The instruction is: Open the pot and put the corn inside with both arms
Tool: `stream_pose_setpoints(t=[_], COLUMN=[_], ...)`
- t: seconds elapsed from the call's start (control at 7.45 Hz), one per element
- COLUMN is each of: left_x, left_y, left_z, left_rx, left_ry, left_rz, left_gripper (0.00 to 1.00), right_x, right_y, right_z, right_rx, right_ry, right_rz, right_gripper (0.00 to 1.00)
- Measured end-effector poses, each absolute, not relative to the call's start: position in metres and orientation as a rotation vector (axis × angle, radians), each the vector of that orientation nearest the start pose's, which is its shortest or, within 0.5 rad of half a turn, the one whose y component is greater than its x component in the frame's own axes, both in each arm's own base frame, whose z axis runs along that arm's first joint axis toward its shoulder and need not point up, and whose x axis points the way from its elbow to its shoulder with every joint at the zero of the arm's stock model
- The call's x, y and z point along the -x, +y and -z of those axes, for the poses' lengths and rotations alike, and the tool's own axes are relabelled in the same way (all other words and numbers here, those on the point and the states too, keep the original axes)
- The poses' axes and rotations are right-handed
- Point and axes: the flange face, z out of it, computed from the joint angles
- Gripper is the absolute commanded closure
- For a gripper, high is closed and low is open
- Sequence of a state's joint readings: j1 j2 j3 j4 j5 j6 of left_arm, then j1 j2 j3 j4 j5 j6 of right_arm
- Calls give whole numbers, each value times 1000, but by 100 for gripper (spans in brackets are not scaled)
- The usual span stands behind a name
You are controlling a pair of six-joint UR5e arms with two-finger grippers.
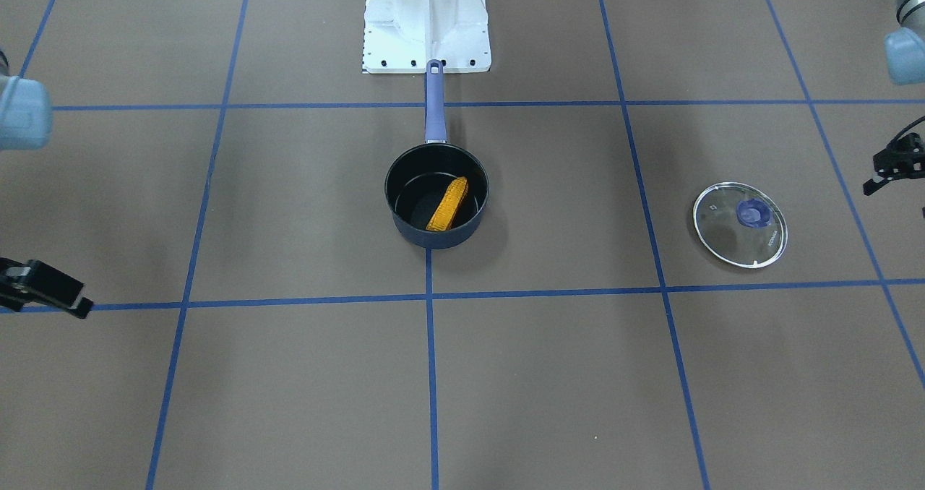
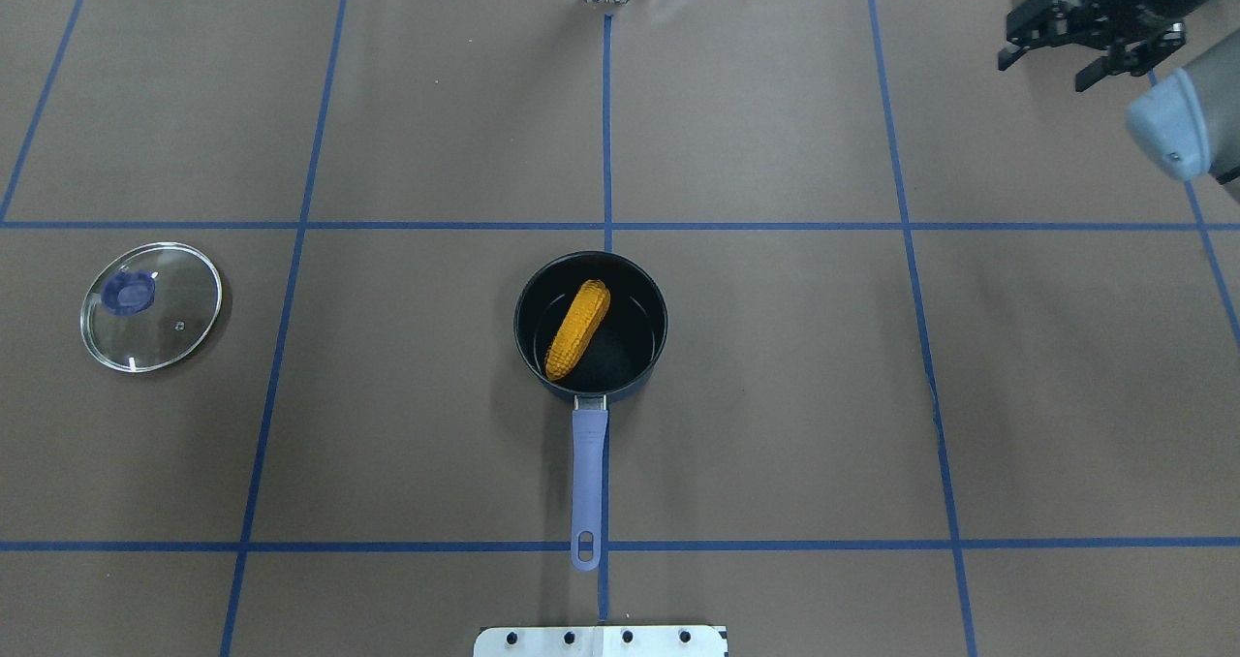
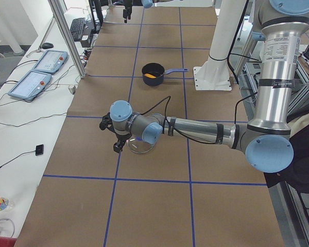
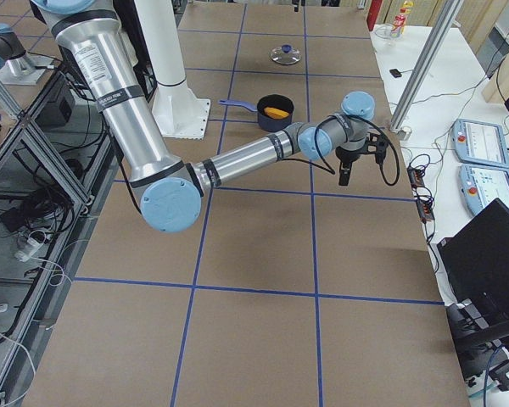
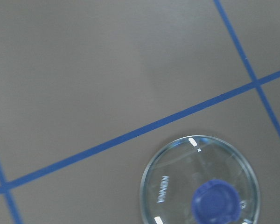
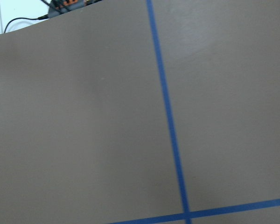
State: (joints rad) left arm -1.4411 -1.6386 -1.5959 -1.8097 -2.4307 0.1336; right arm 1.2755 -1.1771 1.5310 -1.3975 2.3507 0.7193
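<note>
The navy pot stands open at the table's middle, its blue handle pointing toward the robot base. The orange-yellow corn lies slanted inside it, also seen in the front view. The glass lid with blue knob lies flat on the table far to my left, apart from the pot. My left gripper hovers open and empty just beyond the lid. My right gripper is open and empty, raised at the far right, well away from the pot.
The white robot base plate sits just behind the handle's end. Blue tape lines cross the brown table cover. Pendants and cables lie on the white bench past the far edge. The left wrist view shows the lid below.
</note>
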Motion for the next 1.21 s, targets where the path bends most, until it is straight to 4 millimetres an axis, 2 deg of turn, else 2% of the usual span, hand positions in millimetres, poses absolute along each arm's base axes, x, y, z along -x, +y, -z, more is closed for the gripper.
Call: stream_pose_setpoints(t=[0.27, 0.54, 0.67, 0.94, 1.21], left_x=[36, 62, 74, 92, 101], left_y=[-540, -537, -534, -530, -526], left_z=[-608, -626, -631, -647, -661], left_rx=[-323, -331, -341, -337, -321], left_ry=[828, 813, 806, 804, 812], left_rz=[-410, -410, -409, -392, -368], left_gripper=[3, 2, 2, 2, 2], right_x=[40, -14, -32, -60, -75], right_y=[-631, -607, -589, -553, -531], right_z=[-518, -588, -616, -655, -672], right_rx=[-101, -98, -92, -63, -46], right_ry=[-850, -806, -794, -798, -821], right_rz=[-114, -73, -60, -91, -123], right_gripper=[0, 0, 0, 0, 0])
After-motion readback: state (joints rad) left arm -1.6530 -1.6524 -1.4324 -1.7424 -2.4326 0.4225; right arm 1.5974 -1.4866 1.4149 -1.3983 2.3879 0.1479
